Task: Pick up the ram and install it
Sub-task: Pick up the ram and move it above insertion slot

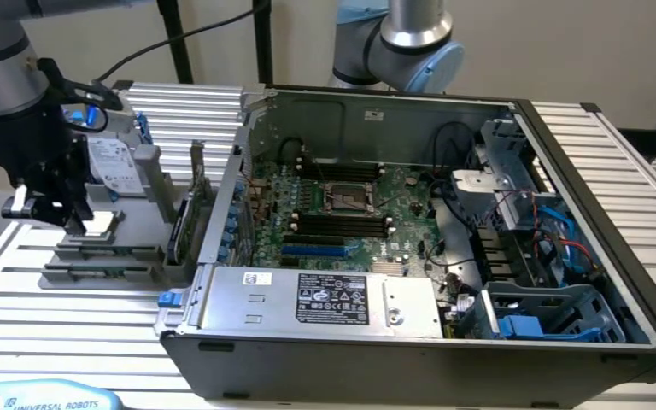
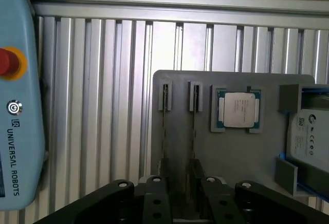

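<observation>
- Gripper (image 2: 182, 185) state?
- Fingers spread, nothing between them. It hangs low over gray parts holder (image 2: 231, 157), outside the open PC case (image 1: 419, 363).
- Ram (image 2: 194, 131) where?
- On edge in a holder slot, not picked. Second stick (image 2: 164, 131) in the next slot, just beside it. Processor chip (image 2: 238, 110) sits in its recess near them, hard drive (image 2: 311, 131) past that. Expansion card (image 1: 195, 205) stands at the holder's edge next to the case. Teach pendant (image 2: 18, 106) lies on the ribbed table (image 2: 92, 106).

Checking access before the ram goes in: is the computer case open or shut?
Open. The case has no side panel on, so the motherboard and its black slots are exposed.
</observation>
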You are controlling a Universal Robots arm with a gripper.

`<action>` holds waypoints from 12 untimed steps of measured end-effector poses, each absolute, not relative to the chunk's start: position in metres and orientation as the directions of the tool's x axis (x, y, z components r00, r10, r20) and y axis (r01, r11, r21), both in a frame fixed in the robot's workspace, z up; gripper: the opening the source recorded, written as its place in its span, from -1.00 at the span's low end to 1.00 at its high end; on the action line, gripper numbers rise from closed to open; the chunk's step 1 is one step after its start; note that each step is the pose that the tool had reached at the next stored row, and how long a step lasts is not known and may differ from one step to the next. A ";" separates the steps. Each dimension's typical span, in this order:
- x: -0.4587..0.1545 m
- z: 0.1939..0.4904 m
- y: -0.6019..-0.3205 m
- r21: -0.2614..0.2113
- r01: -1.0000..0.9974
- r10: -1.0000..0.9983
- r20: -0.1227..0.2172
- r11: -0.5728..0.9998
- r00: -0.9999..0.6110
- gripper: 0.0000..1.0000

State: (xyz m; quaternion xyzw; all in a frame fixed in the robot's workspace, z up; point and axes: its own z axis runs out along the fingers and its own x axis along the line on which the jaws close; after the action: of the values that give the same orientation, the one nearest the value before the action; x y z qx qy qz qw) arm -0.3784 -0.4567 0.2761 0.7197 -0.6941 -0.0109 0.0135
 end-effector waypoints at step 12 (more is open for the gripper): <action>-0.378 0.254 -0.464 0.034 -0.999 -0.999 0.003 -0.040 0.041 -0.39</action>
State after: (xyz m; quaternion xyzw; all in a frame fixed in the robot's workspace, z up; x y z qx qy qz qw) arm -0.3781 -0.4635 0.2542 0.7212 -0.6925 -0.0108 0.0134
